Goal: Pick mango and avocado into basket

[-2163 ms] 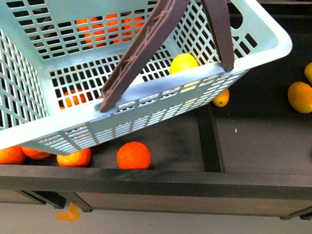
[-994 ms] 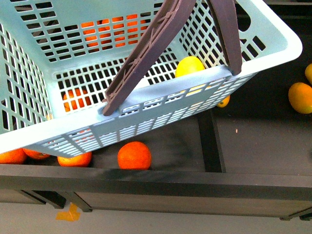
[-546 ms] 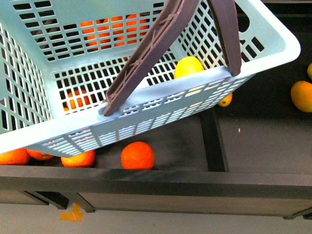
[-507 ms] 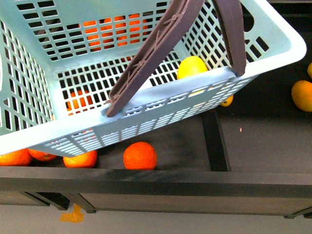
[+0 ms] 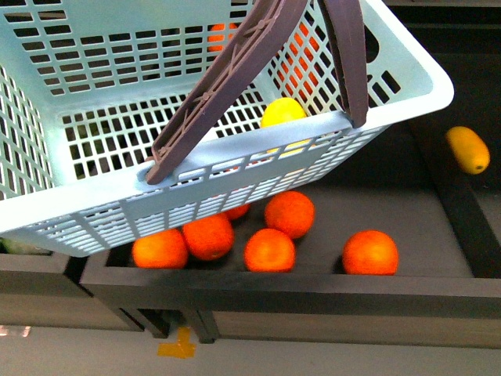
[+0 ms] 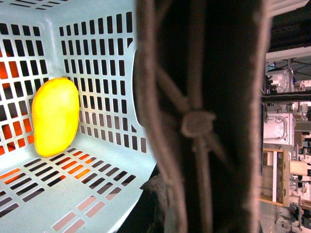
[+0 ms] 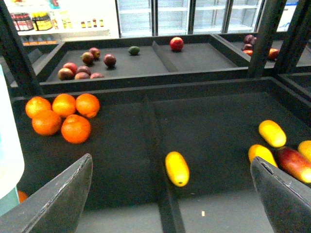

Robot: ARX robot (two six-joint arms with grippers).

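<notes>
The light turquoise basket hangs tilted above the shelf, filling the upper left of the front view. Its brown handles rise out of the top of the frame. My left gripper is shut on a handle, which fills its wrist view and hides the fingers. One yellow mango lies inside the basket against the slotted wall. My right gripper is open above another mango on the black shelf. A small dark green fruit lies in a far bin; I cannot tell whether it is the avocado.
Several oranges lie under the basket near the shelf's front rim. A loose mango lies at the right. More mangoes and an orange pile flank a low divider. Red fruit sits in far bins.
The shelf has slid to the right in the front view, so several oranges now show under the basket. The basket still hangs with the mango inside.
</notes>
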